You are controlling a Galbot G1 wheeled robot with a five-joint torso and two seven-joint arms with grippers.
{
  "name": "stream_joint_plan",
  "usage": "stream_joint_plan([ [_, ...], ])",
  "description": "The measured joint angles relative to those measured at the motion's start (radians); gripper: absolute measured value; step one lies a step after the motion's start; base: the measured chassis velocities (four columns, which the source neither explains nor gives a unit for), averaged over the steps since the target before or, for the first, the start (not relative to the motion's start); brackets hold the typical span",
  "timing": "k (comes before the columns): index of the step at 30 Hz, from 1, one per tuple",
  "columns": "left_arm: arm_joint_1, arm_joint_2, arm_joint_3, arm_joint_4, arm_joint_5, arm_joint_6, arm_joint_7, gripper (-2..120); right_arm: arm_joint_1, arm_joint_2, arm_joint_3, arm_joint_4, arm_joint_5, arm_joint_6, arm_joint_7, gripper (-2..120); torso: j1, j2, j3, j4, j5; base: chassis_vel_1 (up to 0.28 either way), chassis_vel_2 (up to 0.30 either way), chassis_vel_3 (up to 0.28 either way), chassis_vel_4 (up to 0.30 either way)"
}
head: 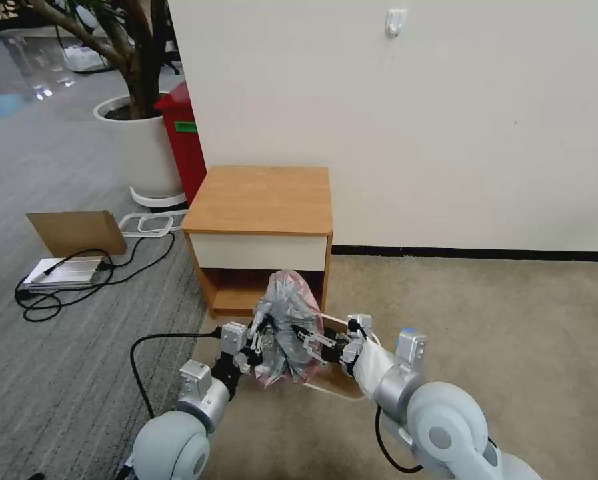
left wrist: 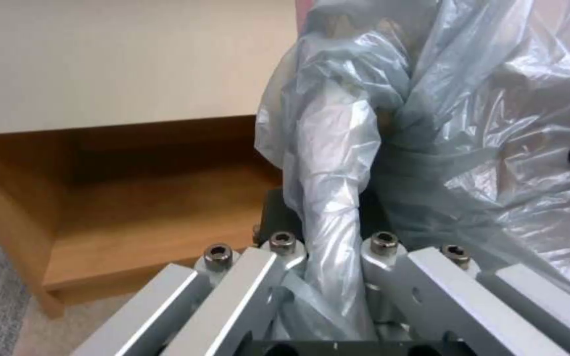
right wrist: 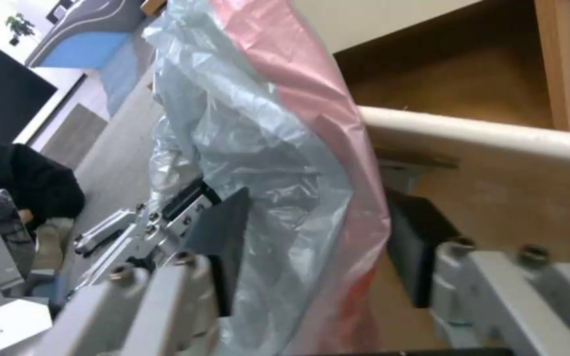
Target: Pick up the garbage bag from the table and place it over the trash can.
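Left jaws [left wrist: 334,257] pinch crinkly bag [head: 289,320] | right jaws [right wrist: 318,257] apart | cream can rim [right wrist: 483,133]

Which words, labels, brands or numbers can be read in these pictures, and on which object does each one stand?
None can be read.
Green label on the red bin: too small to read.
The garbage bag, the table and the trash can: no text visible.
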Motion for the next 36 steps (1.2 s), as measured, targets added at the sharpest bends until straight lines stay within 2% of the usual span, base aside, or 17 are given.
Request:
stream_joint_plan([
  [2, -0.001, -0.002, 0.000, 0.000, 0.000, 0.000, 0.000, 5, 0.000, 0.003, -0.001, -0.003, -0.012, 0.001, -0.003, 36, 0.000, 0.000, 0.000, 0.0000, 0.0000, 0.000, 0.000, 0.000, 0.000],
  [5, -0.002, -0.003, 0.000, 0.001, 0.000, 0.000, 0.000, 5, -0.001, 0.004, -0.001, -0.007, -0.018, 0.003, -0.005, 29, 0.000, 0.000, 0.000, 0.0000, 0.0000, 0.000, 0.000, 0.000, 0.000],
  [7, -0.004, -0.003, -0.001, 0.004, 0.000, 0.000, -0.001, 5, -0.003, 0.005, -0.001, -0.008, -0.027, 0.005, -0.009, 18, 0.000, 0.000, 0.000, 0.0000, 0.0000, 0.000, 0.000, 0.000, 0.000],
  [9, -0.005, -0.003, -0.001, 0.005, 0.000, 0.000, -0.001, 5, -0.004, 0.005, -0.001, -0.008, -0.029, 0.005, -0.010, 15, 0.000, 0.000, 0.000, 0.0000, 0.0000, 0.000, 0.000, 0.000, 0.000],
  [11, -0.010, -0.003, -0.003, 0.011, -0.001, -0.002, -0.001, 5, -0.005, 0.005, 0.001, -0.008, -0.037, 0.007, -0.015, 4, 0.000, 0.000, 0.000, 0.0000, 0.0000, 0.000, 0.000, 0.000, 0.000],
  [12, -0.010, -0.003, -0.004, 0.012, -0.001, -0.003, -0.001, 5, -0.005, 0.005, 0.001, -0.008, -0.037, 0.007, -0.015, 3, 0.000, 0.000, 0.000, 0.0000, 0.0000, 0.000, 0.000, 0.000, 0.000],
  [25, 0.004, 0.013, -0.025, 0.046, 0.034, -0.088, 0.039, 5, 0.029, -0.030, 0.043, 0.002, -0.029, 0.025, -0.026, 0, 0.000, 0.000, 0.000, 0.0001, 0.0000, 0.000, 0.000, 0.000, 0.000],
  [36, 0.012, 0.021, -0.042, 0.052, 0.034, -0.110, 0.046, 5, 0.030, -0.087, 0.086, 0.008, -0.008, 0.036, -0.024, 0, 0.000, 0.000, 0.000, 0.0000, 0.0000, 0.000, 0.000, 0.000, 0.000],
])
